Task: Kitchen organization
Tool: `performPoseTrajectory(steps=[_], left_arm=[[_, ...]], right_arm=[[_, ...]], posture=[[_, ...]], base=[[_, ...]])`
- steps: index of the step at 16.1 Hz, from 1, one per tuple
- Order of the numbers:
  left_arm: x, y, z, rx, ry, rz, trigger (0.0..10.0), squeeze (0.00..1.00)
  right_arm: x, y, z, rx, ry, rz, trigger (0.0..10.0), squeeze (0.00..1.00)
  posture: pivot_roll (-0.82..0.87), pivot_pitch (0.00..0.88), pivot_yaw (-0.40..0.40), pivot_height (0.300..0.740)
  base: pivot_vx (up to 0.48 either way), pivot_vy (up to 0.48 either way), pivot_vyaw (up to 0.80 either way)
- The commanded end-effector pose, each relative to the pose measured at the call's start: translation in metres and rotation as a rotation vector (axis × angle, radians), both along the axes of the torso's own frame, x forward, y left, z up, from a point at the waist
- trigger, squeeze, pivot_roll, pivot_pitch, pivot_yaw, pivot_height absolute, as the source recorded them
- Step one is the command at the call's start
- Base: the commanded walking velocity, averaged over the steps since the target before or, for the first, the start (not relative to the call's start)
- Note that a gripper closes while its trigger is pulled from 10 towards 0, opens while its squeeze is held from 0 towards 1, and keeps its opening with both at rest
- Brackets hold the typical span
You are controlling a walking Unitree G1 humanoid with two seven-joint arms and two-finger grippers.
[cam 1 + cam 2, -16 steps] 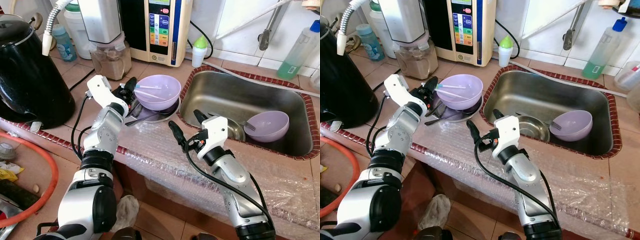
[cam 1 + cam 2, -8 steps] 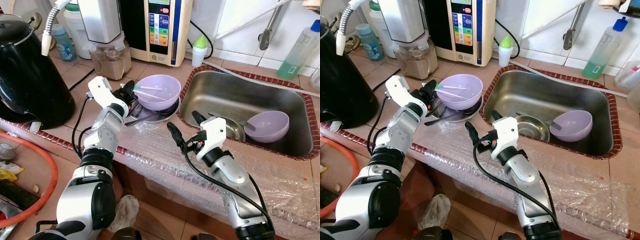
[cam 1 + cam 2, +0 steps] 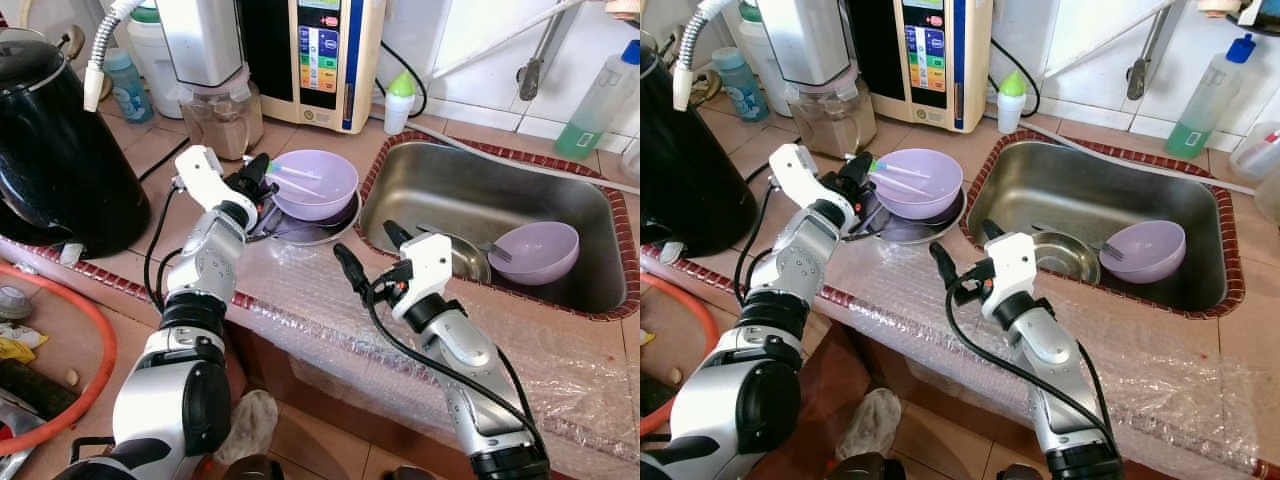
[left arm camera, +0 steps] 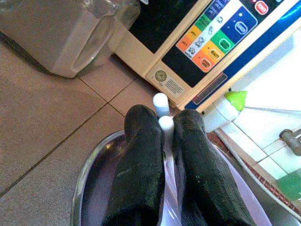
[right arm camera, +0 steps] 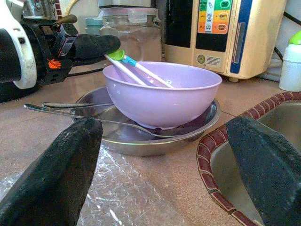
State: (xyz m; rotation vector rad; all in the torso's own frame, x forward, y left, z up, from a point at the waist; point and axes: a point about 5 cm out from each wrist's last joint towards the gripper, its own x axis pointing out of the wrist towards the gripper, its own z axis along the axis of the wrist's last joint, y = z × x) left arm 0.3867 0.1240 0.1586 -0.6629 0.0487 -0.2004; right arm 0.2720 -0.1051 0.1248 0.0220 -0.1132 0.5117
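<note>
Item: pair of white plastic chopsticks (image 3: pixel 898 181), one tipped green and blue, lying slanted inside lavender bowl (image 3: pixel 923 190) with upper ends over the bowl's left rim. Bowl seated on steel plate (image 3: pixel 930 228) on tiled counter (image 3: pixel 150 145), just left of sink (image 3: pixel 1090 200); steel spoon (image 5: pixel 94 121) resting on the plate under the bowl.

Left gripper (image 3: pixel 262 176): at bowl's left rim, black fingers (image 4: pixel 141 174) nearly closed, pinching the white stick ends between them.

Right gripper (image 3: pixel 365 252): hovering above bubble-wrap-covered counter edge (image 3: pixel 310 300), near side of plate, fingers spread wide, holding nothing.

Handling, judged: chopsticks light, rigid, smooth; likely slippery, prone to pivot or slide apart if pinched at one end. Best hold across both sticks together, close to upper ends, where already taken. Bowl light plastic, liable to tip or skid on plate if sticks drag on rim; lift clear before moving sideways.

Also present: second lavender bowl (image 3: pixel 535 252) with fork in sink, beside small steel dish (image 3: pixel 1065 255); water ioniser (image 3: pixel 325 50), black kettle (image 3: pixel 55 150) far left.
</note>
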Motion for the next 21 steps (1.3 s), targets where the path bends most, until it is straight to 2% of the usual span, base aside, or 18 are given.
performPoseTrajectory(steps=[1, 4, 7, 10, 11, 15, 17, 20, 21], left_arm=[[0.000, 0.000, 0.000, 0.017, 0.012, -0.009, 0.0, 0.00], [-0.003, 0.006, 0.025, 0.084, -0.110, 0.012, 0.0, 0.00], [-0.014, 0.007, 0.048, 0.130, -0.256, 0.003, 0.0, 0.00], [-0.034, -0.007, 0.067, 0.222, -0.395, -0.100, 0.0, 0.00], [-0.046, -0.019, 0.073, 0.320, -0.459, -0.191, 0.0, 0.00], [-0.055, -0.044, 0.077, 0.429, -0.518, -0.332, 0.0, 0.00], [-0.058, -0.057, 0.080, 0.447, -0.534, -0.411, 0.0, 0.00], [-0.063, -0.069, 0.074, 0.460, -0.516, -0.474, 0.0, 0.00], [-0.064, -0.072, 0.074, 0.459, -0.516, -0.487, 0.0, 0.00]], right_arm=[[0.001, 0.001, 0.005, 0.003, -0.020, 0.005, 10.0, 0.00], [0.002, 0.000, 0.005, 0.003, -0.024, -0.005, 10.0, 0.00], [0.006, 0.001, 0.007, 0.005, -0.035, -0.007, 10.0, 0.00], [0.013, -0.002, 0.015, 0.002, -0.076, -0.028, 10.0, 0.00], [0.015, -0.003, 0.022, -0.020, -0.110, -0.017, 10.0, 0.00], [0.021, -0.005, 0.028, -0.103, -0.157, 0.053, 10.0, 0.00], [0.028, -0.010, 0.037, -0.124, -0.191, 0.039, 10.0, 0.00], [0.034, -0.013, 0.036, -0.140, -0.202, -0.003, 10.0, 0.00], [0.035, -0.012, 0.035, -0.139, -0.201, -0.004, 9.2, 0.00]], posture=[[-0.06, 0.008, 0.079, 0.740], [-0.05, 0.000, 0.079, 0.740], [-0.04, 0.000, 0.079, 0.740], [-0.02, 0.000, 0.078, 0.740], [-0.01, 0.000, 0.078, 0.740], [0.00, 0.000, 0.074, 0.740], [-0.01, 0.000, 0.085, 0.740], [-0.02, 0.000, 0.092, 0.740], [-0.02, 0.000, 0.093, 0.740]], base=[[0.000, 0.000, 0.00], [0.000, 0.000, 0.00], [0.000, 0.000, 0.00], [0.000, 0.000, 0.00], [0.000, 0.000, 0.00], [0.000, 0.000, 0.00], [0.000, 0.000, 0.00], [0.000, 0.000, 0.00], [0.000, 0.000, 0.00]])
